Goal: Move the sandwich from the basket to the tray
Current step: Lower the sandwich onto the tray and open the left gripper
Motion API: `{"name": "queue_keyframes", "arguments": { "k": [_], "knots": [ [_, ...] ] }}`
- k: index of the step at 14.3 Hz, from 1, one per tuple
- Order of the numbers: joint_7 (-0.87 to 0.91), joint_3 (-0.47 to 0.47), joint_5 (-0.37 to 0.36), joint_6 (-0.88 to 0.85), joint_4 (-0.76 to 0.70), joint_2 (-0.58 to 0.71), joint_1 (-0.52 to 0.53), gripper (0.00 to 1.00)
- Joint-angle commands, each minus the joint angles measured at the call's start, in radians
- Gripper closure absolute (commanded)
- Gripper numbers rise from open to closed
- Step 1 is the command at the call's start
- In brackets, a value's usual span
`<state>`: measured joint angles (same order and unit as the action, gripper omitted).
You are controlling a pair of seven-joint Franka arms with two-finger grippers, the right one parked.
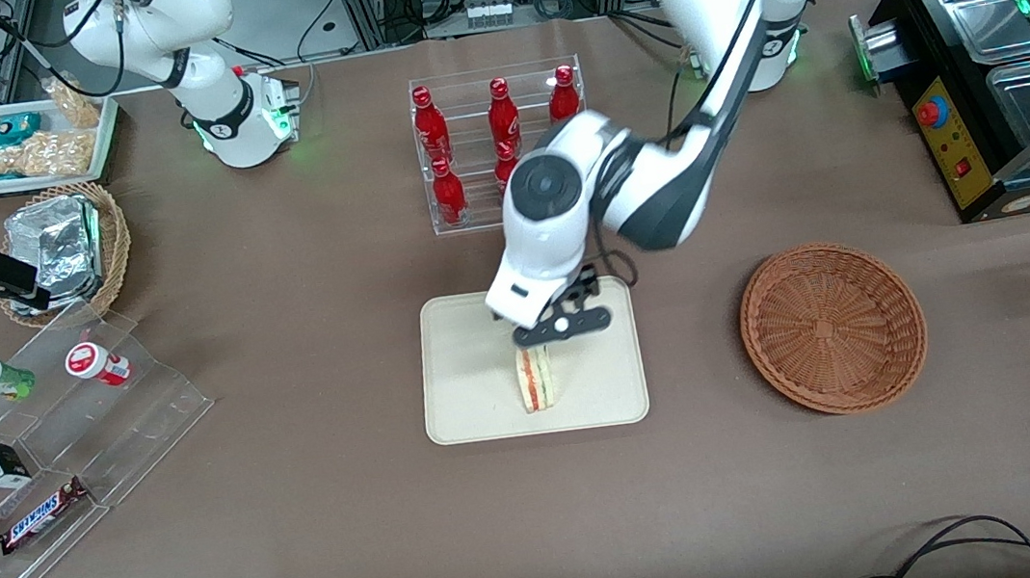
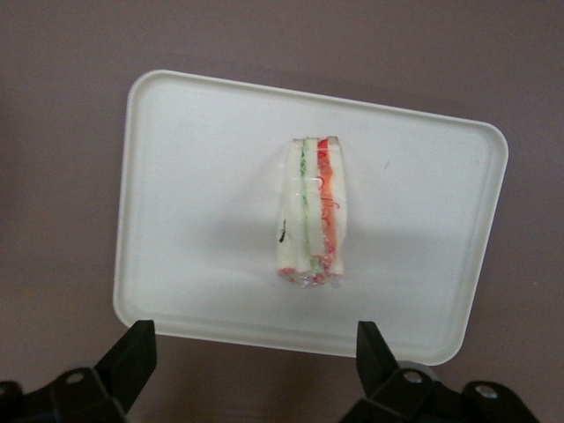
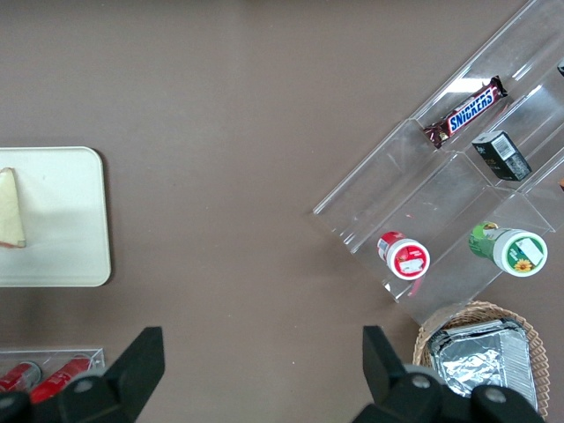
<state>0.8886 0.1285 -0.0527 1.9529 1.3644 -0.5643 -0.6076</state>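
The sandwich (image 1: 535, 379) stands on its edge on the cream tray (image 1: 467, 382), its red and green filling lines facing up. My left gripper (image 1: 548, 336) hovers well above the sandwich's end that is farther from the front camera, open and holding nothing. In the left wrist view the sandwich (image 2: 313, 216) sits in the middle of the tray (image 2: 194, 176), apart from the spread black fingers (image 2: 132, 352) of the gripper (image 2: 251, 339). The reddish-brown basket (image 1: 832, 325) sits beside the tray toward the working arm's end, with nothing in it. The right wrist view catches the tray's (image 3: 62, 220) end and the sandwich (image 3: 9, 207).
A clear rack of red bottles (image 1: 498, 136) stands farther from the front camera than the tray. Toward the parked arm's end are an acrylic snack stand (image 1: 55, 419), a tan basket of foil packets (image 1: 73, 242) and a white snack tray (image 1: 33, 140). A black appliance (image 1: 986, 80) stands at the working arm's end.
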Motion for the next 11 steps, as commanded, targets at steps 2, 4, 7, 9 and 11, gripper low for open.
{"name": "queue_keyframes", "arguments": {
  "k": [2,4,7,9,11],
  "knots": [
    [0.012,0.000,-0.001,-0.080,0.045,0.084,0.088,0.00],
    [0.013,0.000,-0.009,-0.135,0.071,0.104,0.146,0.00],
    [-0.025,0.000,-0.010,-0.135,0.184,0.194,0.225,0.00],
    [-0.129,0.002,-0.010,-0.135,0.287,0.278,0.293,0.00],
    [-0.235,0.002,-0.004,-0.137,0.382,0.369,0.360,0.00]
  ]
}}
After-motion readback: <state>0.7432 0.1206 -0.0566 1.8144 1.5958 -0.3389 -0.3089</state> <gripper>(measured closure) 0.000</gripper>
